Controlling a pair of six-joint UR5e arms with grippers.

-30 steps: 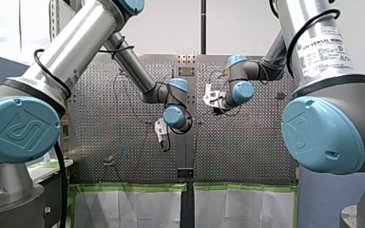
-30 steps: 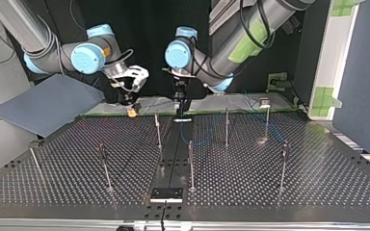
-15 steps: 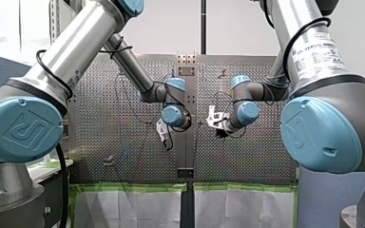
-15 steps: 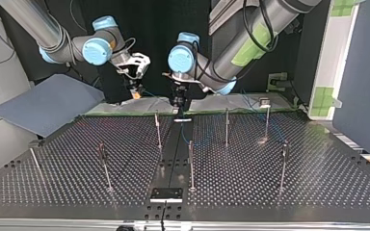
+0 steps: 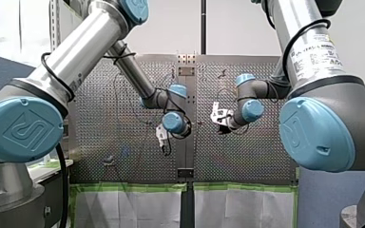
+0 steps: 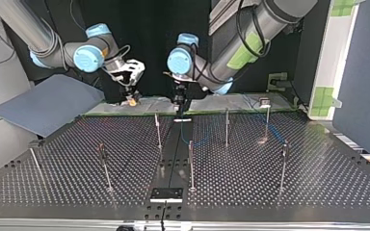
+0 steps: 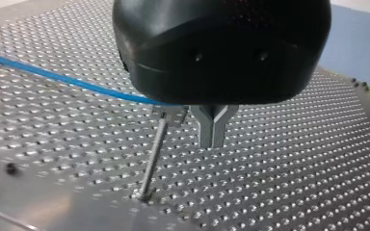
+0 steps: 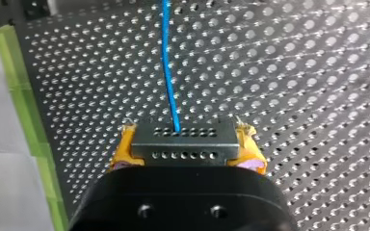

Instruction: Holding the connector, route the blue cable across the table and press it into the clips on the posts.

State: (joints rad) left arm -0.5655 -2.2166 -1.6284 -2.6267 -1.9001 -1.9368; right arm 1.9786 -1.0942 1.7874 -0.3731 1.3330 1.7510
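Lighting was bright and even. The perforated tabletop point(image 7: 294, 159) showed specular glare. The top view's background was dark.

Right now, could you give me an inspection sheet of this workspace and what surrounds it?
Surface: perforated metal table with thin upright posts.
Job's things: connector, blue cable leaving it.
Clutter: black plate at top view's near edge.
Grippers: my right gripper, yellow-padded fingers shut on the connector; my left gripper, fingers shut beside a post.
Cables: the blue cable passes my left gripper.
Surroundings: grey panel at top view's left; green tape edging the table.
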